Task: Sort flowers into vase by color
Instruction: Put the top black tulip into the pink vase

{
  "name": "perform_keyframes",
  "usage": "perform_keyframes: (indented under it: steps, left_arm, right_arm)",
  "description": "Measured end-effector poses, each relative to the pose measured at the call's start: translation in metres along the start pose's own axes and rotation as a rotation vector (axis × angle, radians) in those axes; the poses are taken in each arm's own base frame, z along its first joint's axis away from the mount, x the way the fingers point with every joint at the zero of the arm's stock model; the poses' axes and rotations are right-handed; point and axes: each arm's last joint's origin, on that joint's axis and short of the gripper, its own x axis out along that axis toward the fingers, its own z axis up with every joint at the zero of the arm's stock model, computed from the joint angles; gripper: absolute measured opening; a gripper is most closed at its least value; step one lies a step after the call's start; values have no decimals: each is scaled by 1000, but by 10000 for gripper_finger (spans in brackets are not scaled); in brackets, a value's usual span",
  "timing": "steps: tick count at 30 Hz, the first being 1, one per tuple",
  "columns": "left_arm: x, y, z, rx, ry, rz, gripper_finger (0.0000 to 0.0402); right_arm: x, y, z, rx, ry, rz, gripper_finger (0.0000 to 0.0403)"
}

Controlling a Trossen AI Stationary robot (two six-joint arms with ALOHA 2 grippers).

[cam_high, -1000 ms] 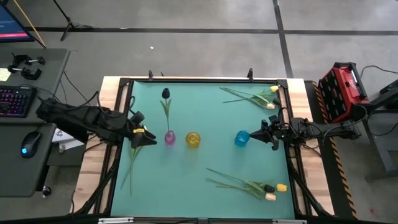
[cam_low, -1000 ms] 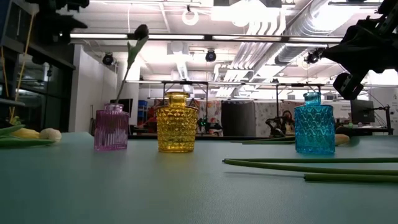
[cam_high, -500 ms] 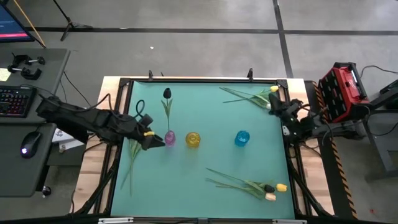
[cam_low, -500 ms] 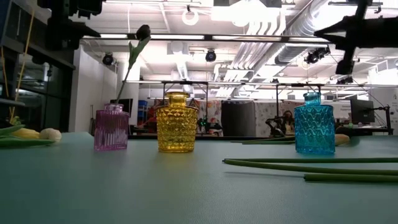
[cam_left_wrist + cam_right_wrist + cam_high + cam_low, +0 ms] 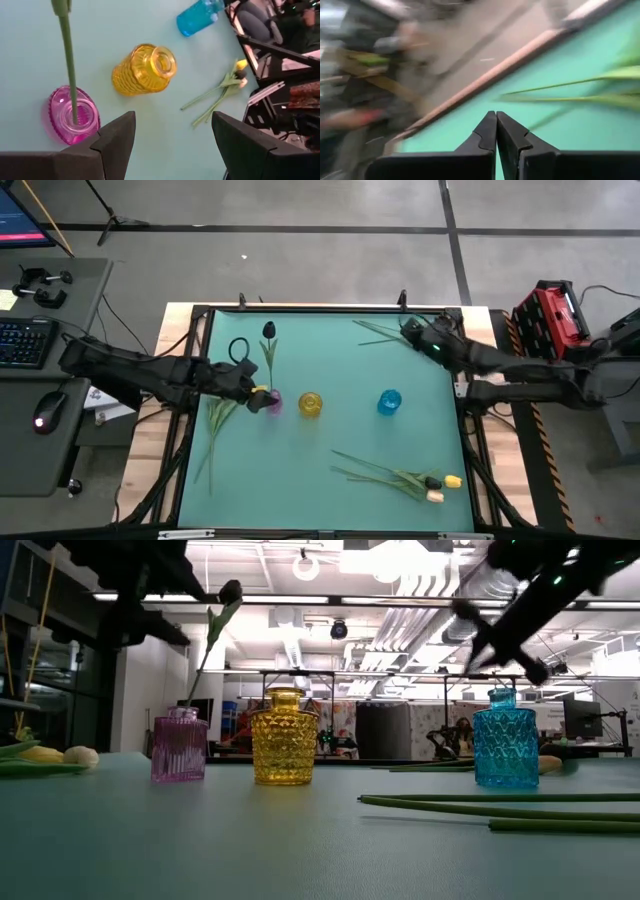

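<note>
Teal-surfaced worktop [image 5: 330, 430] carrying three patterned glass vases in a row: pink [image 5: 273, 402], yellow [image 5: 310, 404], blue [image 5: 389, 401]. The pink vase holds one black-headed tulip [image 5: 267, 331]. Loose long-stemmed tulips lie near the front [image 5: 400, 477] and by the far right corner [image 5: 390, 332], probably awaiting sorting. Left pincer [image 5: 172, 145], released and empty, hovers beside the pink vase. Right pincer [image 5: 496, 131], clenched on nothing, reaches toward the far-corner stems; its view is motion-blurred.

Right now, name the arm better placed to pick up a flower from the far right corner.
Right. The right gripper hangs beside those flowers, fingers shut and empty. The left gripper is open beside the pink vase.
</note>
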Motion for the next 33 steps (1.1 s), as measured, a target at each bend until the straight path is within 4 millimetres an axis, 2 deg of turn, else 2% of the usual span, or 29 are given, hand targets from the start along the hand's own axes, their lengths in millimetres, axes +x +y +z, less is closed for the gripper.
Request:
perform_keyframes:
  steps: [4,10,14,18,23,26,33]
  left_arm:
    - [5,3,-1,23,39,34,251]
    - [13,14,7,142,39,117,251]
    - [16,26,22,193,6,183,251]
    - [17,39,38,186,-31,237,251]
    - [16,47,47,136,21,182,251]
    - [14,47,48,157,61,130,251]
    - [14,47,48,112,74,117,251]
  right_arm:
    - [28,-13,6,160,52,-200,0]
    - [56,-28,13,272,73,-319,14]
    - [63,-31,22,328,35,-325,59]
    - [63,-39,28,457,-8,-401,128]
    - [63,-47,32,617,-65,-462,202]
    - [70,-51,36,646,-85,-487,218]
    - [99,-59,40,741,-77,-475,220]
